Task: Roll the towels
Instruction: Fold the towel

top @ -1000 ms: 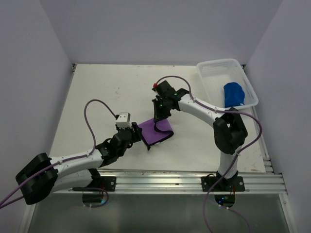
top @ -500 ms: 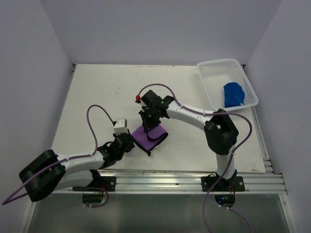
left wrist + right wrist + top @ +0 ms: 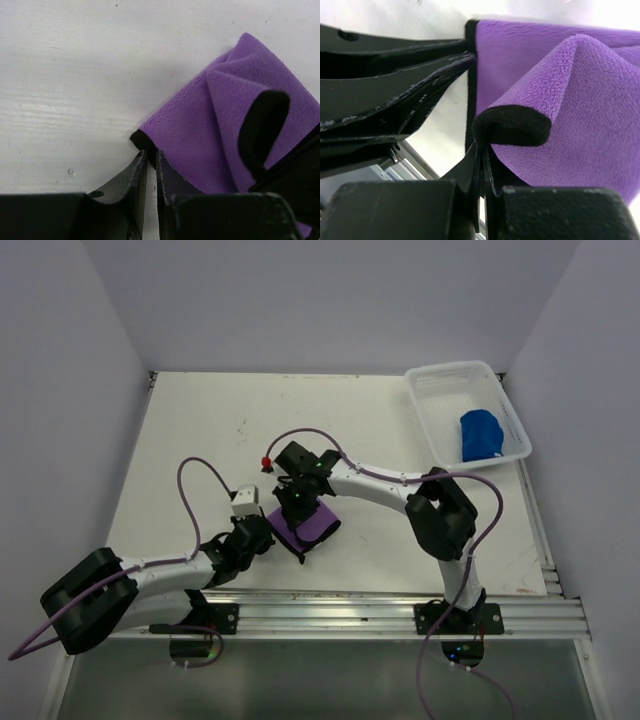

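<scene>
1. Walls of plain lavender are seen closing in the white, faintly scuffed surface at 9, 12 and 3 o'clock. A metal rail is fixed along its 6 o'clock edge.
2. A white mesh basket is set at the 1 o'clock corner of the surface. The blue towel is bunched inside it, toward its 6 o'clock end.
3. The purple towel is found near the middle of the surface, slightly toward 6 o'clock, between the two arms. It is laid askew to the surface edges, with one corner pointed at 6 o'clock. Its long axis cannot be settled from above, since its middle is covered by the right arm.
4. In the left wrist view the cloth is spread from its black-edged corner at the fingertips toward 2 o'clock. A black-lined fold is raised off it at 3 o'clock.
5. The left gripper is closed to a slim slit, and the black-edged corner of the purple towel appears to be pinched at its tips.
6. The right gripper is fully closed on the raised fold of the purple towel, which is curled over just above the fingertips.
</scene>
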You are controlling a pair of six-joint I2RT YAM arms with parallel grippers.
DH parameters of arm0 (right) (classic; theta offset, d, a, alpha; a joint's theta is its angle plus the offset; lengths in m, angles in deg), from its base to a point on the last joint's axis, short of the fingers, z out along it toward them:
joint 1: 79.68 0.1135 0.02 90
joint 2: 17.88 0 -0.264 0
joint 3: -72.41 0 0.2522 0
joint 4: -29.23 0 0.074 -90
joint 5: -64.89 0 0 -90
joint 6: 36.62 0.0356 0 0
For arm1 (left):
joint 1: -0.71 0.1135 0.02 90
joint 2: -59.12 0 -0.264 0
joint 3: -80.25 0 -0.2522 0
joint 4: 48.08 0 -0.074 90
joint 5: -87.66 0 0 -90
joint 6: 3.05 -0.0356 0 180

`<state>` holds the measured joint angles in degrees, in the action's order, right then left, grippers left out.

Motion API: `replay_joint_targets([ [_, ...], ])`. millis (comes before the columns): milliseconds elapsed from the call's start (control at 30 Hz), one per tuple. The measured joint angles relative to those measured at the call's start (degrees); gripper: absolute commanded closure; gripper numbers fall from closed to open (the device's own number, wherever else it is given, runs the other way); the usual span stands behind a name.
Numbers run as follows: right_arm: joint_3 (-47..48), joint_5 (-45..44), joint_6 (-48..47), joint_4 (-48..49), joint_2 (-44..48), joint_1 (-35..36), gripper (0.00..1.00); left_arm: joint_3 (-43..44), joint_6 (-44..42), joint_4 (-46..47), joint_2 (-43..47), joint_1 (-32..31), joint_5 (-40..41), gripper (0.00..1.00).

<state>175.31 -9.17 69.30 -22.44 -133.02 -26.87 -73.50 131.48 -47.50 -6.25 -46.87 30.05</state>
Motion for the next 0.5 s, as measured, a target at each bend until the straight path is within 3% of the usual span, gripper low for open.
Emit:
replay_joint_targets([
  [100, -0.07, 0.24, -0.15, 0.28, -1.11, 1.66, 1.00, 0.00, 0.00, 0.17, -0.15, 0.17, 0.00, 0.85],
  [167, -0.46, 0.39, -0.13, 0.87, -1.38, 2.51, 0.84, -0.04, 0.00, 0.20, -0.15, 0.33, 0.00, 0.85],
  [200, -0.55, 0.55, 0.00, 1.16, -1.55, 2.82, 0.68, -0.09, 0.00, 0.28, -0.15, 0.37, 0.00, 0.85],
  [267, -0.63, 0.72, 0.17, 1.86, -2.01, 3.13, 0.57, -0.15, 0.00, 0.35, -0.15, 0.39, -0.02, 0.85],
  [400, -0.66, 1.18, 0.17, 2.40, -2.89, 3.04, 0.41, -0.31, 0.02, 0.46, -0.15, 0.66, -0.13, 0.85],
  [500, -0.66, 0.79, 0.28, 2.62, -2.21, 2.84, 0.39, -0.42, 0.02, 0.59, -0.09, 0.70, -0.20, 0.85],
])
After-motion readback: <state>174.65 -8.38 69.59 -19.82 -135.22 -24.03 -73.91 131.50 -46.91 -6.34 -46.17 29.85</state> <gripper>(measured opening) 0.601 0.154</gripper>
